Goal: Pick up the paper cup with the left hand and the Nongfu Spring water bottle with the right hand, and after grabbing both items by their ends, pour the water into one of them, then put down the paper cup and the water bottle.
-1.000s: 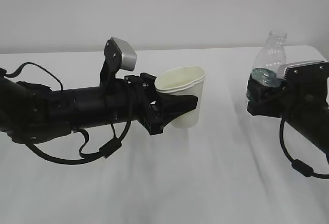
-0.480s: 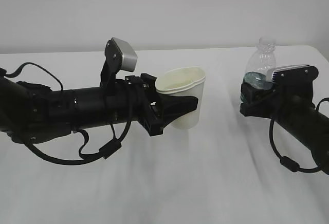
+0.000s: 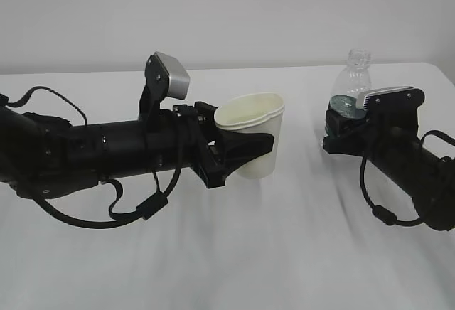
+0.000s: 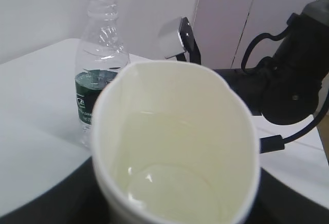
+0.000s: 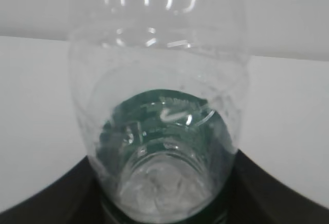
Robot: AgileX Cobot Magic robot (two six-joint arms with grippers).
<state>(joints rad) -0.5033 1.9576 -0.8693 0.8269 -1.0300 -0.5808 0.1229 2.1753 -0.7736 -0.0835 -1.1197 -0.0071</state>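
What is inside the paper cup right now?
The left wrist view shows the paper cup with a pale cream inside and a glossy sheen at the bottom, possibly a little clear liquid; I cannot tell for sure. Its outer base shows below the left tool.

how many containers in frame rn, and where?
2. The paper cup is held in the left gripper, centre of the exterior view. The water bottle is held upright in the right gripper, right side. No others visible.

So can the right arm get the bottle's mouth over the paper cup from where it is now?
Probably yes. The right pincer holds the bottle upright, the paper cup sits in the left pincer with its mouth open, and only bare white table lies between them.
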